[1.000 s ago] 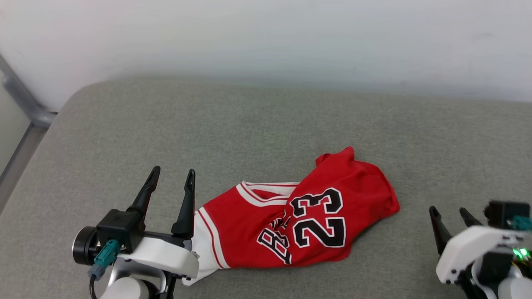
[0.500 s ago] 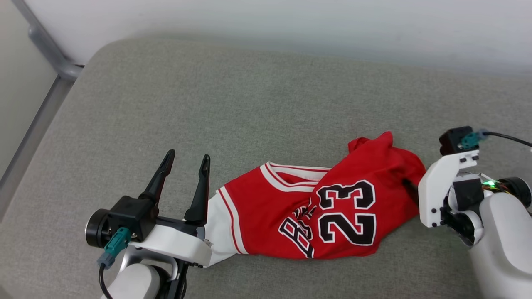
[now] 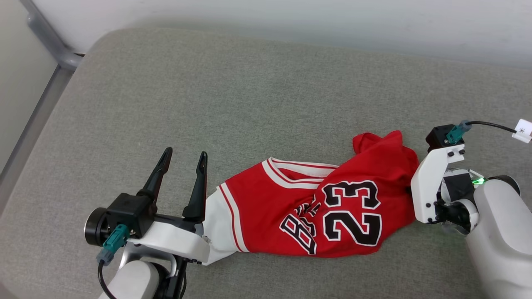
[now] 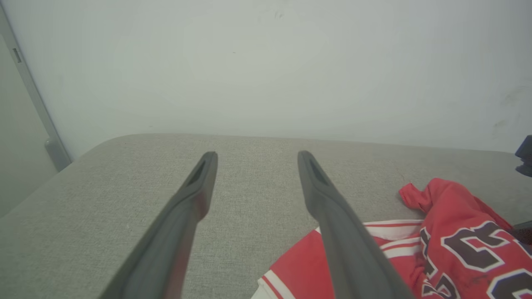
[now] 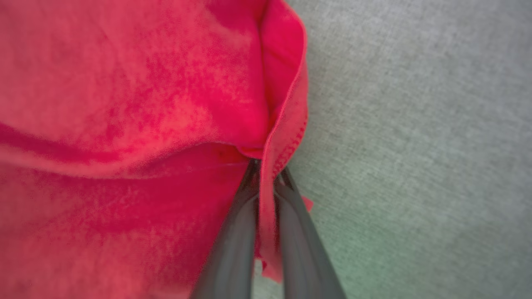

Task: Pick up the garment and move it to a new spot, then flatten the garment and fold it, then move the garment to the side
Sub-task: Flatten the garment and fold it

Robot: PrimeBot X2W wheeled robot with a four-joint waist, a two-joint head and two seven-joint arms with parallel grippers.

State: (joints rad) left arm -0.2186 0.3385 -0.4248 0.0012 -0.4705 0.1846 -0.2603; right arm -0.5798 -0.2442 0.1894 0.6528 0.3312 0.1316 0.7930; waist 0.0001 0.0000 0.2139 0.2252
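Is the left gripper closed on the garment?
No, the left gripper stands open with bare grey cushion between its fingers, the garment beside it.

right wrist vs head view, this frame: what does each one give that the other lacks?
Right wrist view: right gripper fingers pinched on the garment's red stitched hem. Head view: the black 23, white sleeve, and left gripper open beside that sleeve, holding nothing. Both: red garment lying on the grey cushion.
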